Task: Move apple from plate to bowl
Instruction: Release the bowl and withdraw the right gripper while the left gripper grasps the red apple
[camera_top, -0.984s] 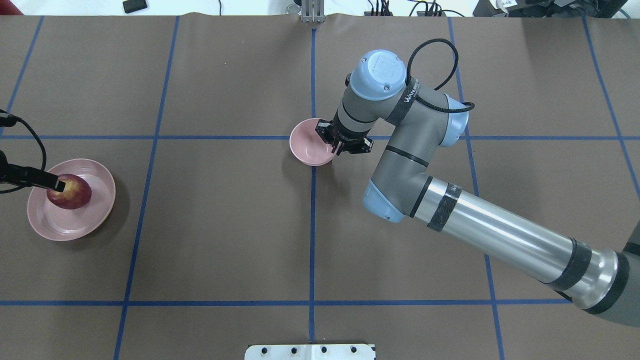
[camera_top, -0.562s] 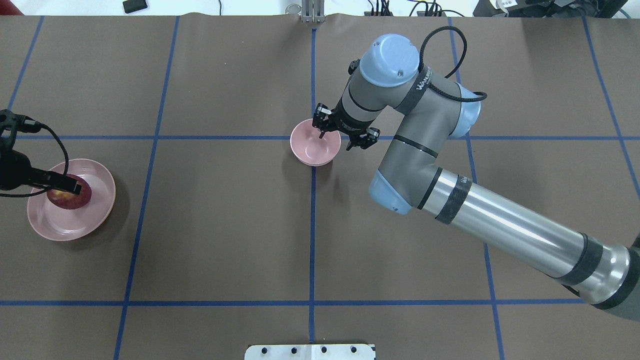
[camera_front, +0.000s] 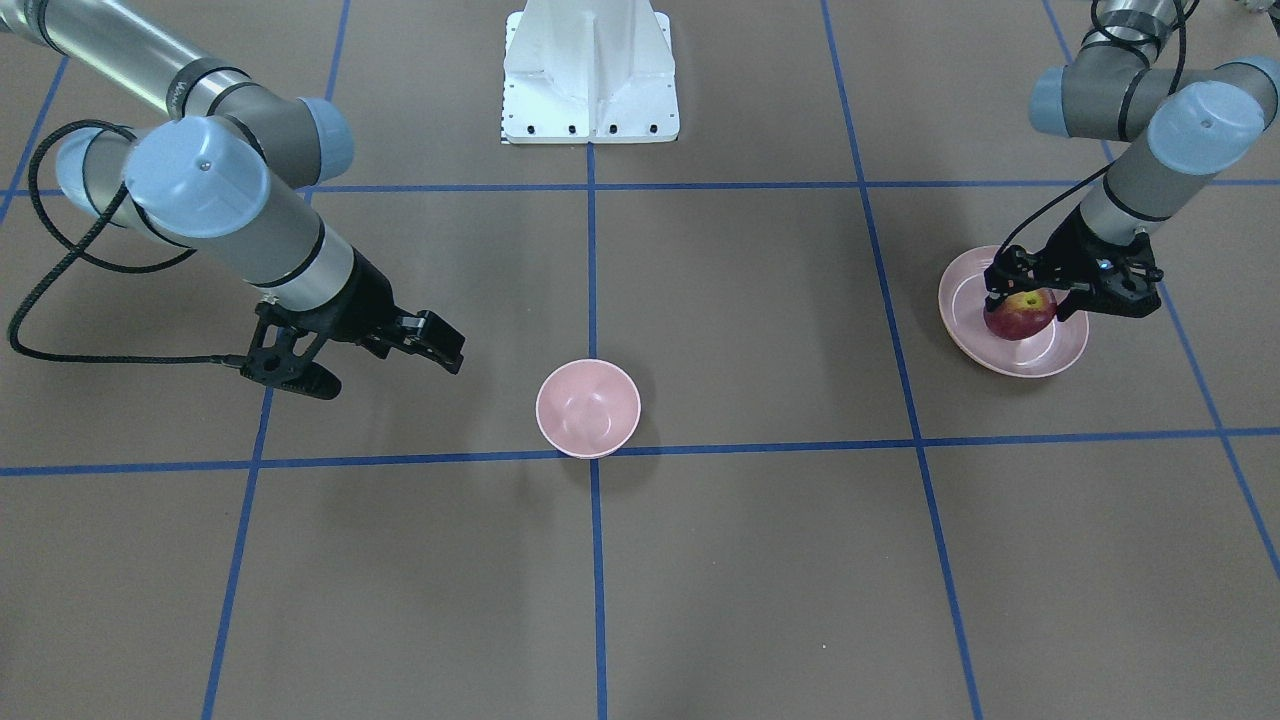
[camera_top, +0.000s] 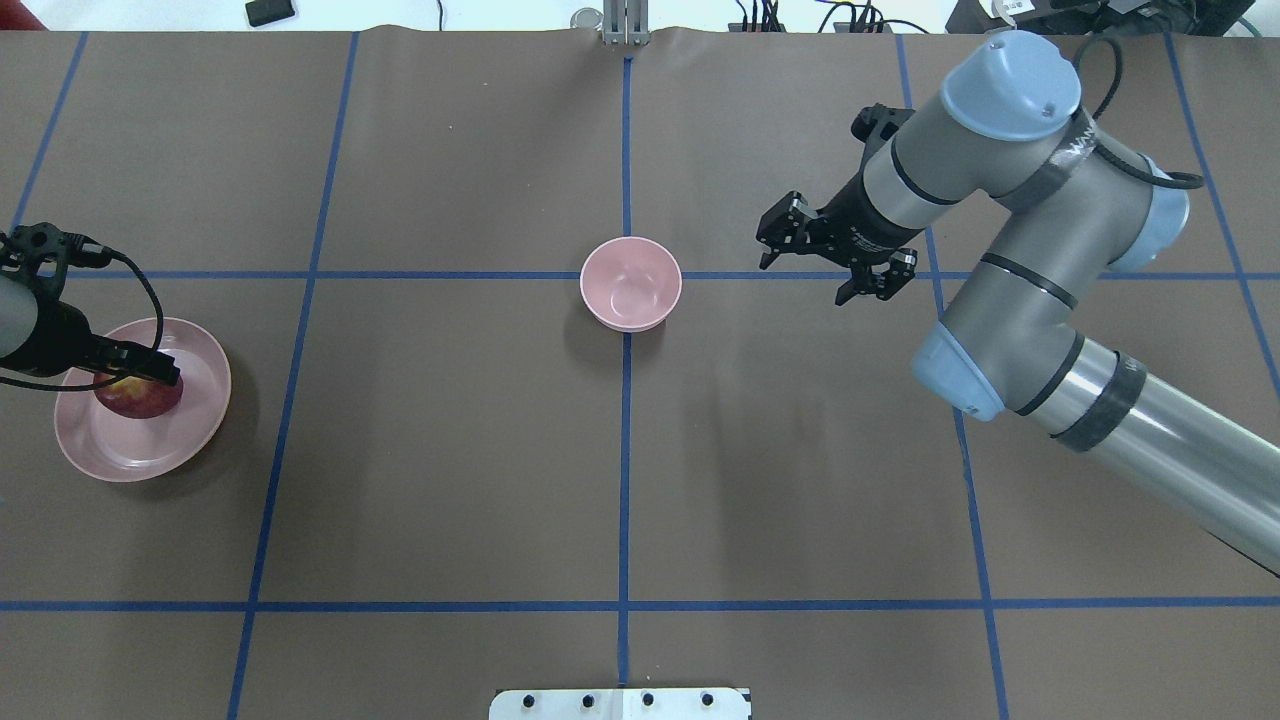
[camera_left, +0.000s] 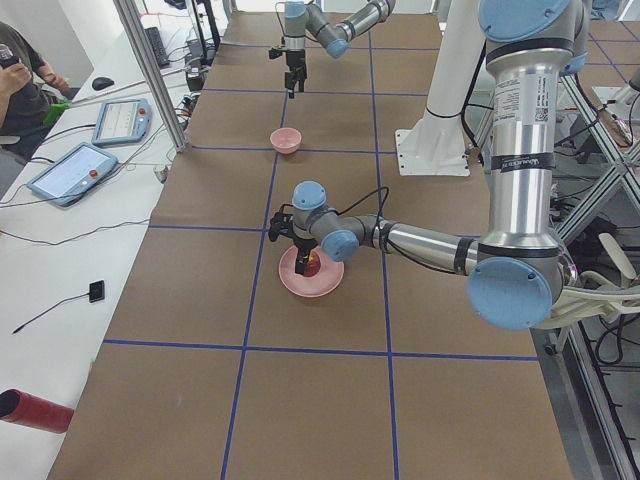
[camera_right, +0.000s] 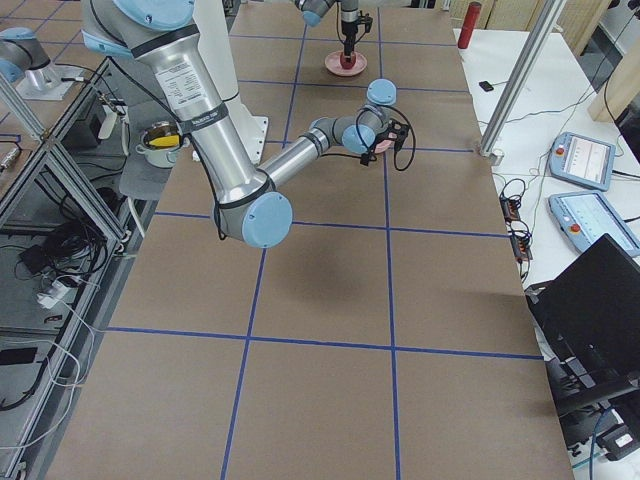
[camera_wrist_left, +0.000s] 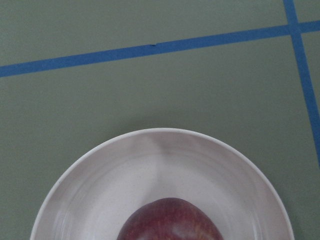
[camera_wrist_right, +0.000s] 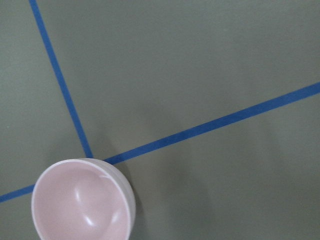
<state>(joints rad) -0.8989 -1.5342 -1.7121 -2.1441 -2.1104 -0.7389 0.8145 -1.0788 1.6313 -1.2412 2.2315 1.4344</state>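
The dark red apple lies on the wide pink plate at the table's left end. It also shows in the front view and at the bottom of the left wrist view. My left gripper is low over the plate, open, with its jaws on either side of the apple. The small deep pink bowl stands empty at the table's middle, also in the right wrist view. My right gripper hangs open and empty to the right of the bowl, apart from it.
Blue tape lines cross the brown table cover. The white robot base mount sits at the near middle edge. A person and tablets are beside the table, and a red cylinder lies off the cover.
My right gripper has left the bowl's rim, opened and swung away to the right. My left gripper has shifted further over the apple. Bowl, plate and apple stay put.
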